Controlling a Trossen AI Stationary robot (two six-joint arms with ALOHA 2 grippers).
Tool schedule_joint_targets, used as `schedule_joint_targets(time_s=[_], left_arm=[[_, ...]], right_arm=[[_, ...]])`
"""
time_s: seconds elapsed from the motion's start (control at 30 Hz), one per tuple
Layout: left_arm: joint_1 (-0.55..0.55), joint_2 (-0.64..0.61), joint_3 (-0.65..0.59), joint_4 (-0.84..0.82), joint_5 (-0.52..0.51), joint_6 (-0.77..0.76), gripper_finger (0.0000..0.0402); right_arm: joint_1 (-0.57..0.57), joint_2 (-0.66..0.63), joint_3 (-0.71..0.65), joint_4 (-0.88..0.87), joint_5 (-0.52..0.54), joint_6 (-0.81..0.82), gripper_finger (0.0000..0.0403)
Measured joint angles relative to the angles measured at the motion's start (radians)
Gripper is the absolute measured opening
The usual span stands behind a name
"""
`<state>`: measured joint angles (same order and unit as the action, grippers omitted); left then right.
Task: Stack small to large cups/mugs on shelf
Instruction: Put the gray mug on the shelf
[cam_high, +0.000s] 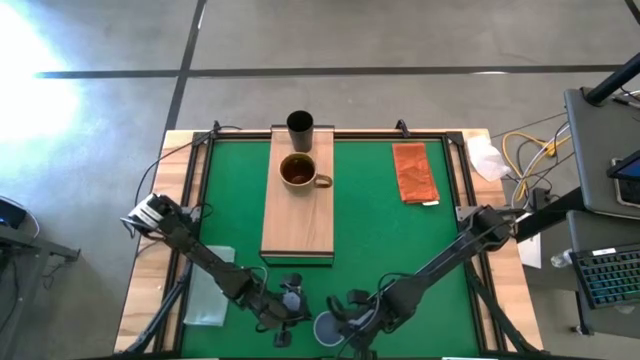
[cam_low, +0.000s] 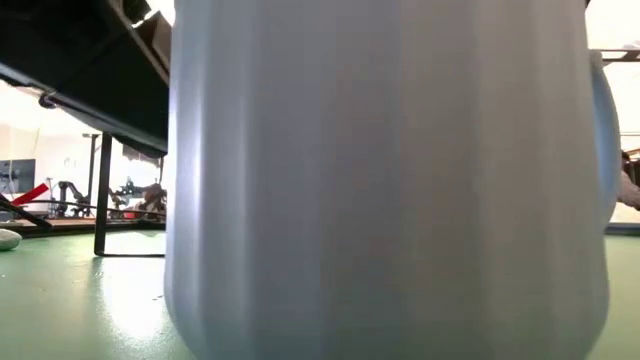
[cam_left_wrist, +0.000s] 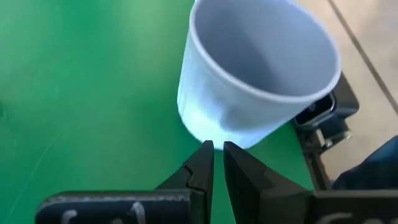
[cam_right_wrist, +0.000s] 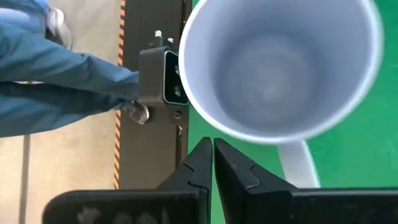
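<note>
From above, the pale blue-grey mug (cam_high: 327, 328) stood at the near edge of the green counter (cam_high: 380, 230), between the left claw (cam_high: 290, 300) and the right claw (cam_high: 352, 312). The shelf (cam_high: 298, 225) lay well beyond it, carrying the brown mug (cam_high: 299, 172) toward its far end, with the black cup (cam_high: 300, 126) at the far tip. An orange-brown cloth (cam_high: 413, 172) lay to the right.

At counter height, the pale mug (cam_low: 385, 180) filled nearly everything.

From the left wrist, the left claw (cam_left_wrist: 217, 163) was pinched nearly closed, empty, just beside the mug (cam_left_wrist: 255, 68).

From the right wrist, the right claw (cam_right_wrist: 212, 160) was likewise nearly closed and empty, beside the mug's (cam_right_wrist: 280, 68) rim near its handle (cam_right_wrist: 298, 165). A person's blue-clad legs (cam_right_wrist: 56, 87) showed beyond the counter.
</note>
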<state>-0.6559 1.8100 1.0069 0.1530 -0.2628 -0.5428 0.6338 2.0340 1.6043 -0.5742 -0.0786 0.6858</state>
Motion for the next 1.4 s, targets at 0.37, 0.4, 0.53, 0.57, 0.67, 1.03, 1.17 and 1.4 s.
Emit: schedule_joint_targets(time_s=[0.37,0.4,0.53,0.57,0.67,1.03,1.17,1.4], left_arm=[[-0.002,-0.023,-0.001,-0.031,0.022,-0.002,0.0022],[-0.003,-0.023,-0.001,-0.031,0.022,-0.003,0.0022],[-0.005,-0.024,-0.001,-0.031,0.022,-0.003,0.0022],[-0.006,-0.024,-0.001,-0.031,0.022,-0.003,0.0022],[-0.007,-0.026,-0.001,-0.032,0.023,-0.005,0.0022],[-0.024,-0.097,-0.002,-0.164,0.025,-0.078,0.0022],[-0.028,-0.11,-0.004,-0.194,0.024,-0.078,0.0022],[-0.027,-0.11,-0.008,-0.193,0.024,-0.08,0.0022]], right_arm=[[0.003,-0.1,0.0,-0.108,0.119,0.01,0.0015],[0.003,-0.108,0.0,-0.112,0.131,0.013,0.0021],[0.002,-0.123,0.0,-0.138,0.158,0.034,0.0063],[0.002,-0.122,0.0,-0.148,0.159,0.043,0.0076],[0.006,-0.108,0.0,-0.186,0.183,0.053,0.0116],[0.034,-0.094,-0.028,-0.196,0.341,0.013,0.0194],[0.039,-0.094,-0.045,-0.18,0.342,0.014,0.0196],[0.07,-0.094,-0.054,-0.153,0.341,0.062,0.0196]])
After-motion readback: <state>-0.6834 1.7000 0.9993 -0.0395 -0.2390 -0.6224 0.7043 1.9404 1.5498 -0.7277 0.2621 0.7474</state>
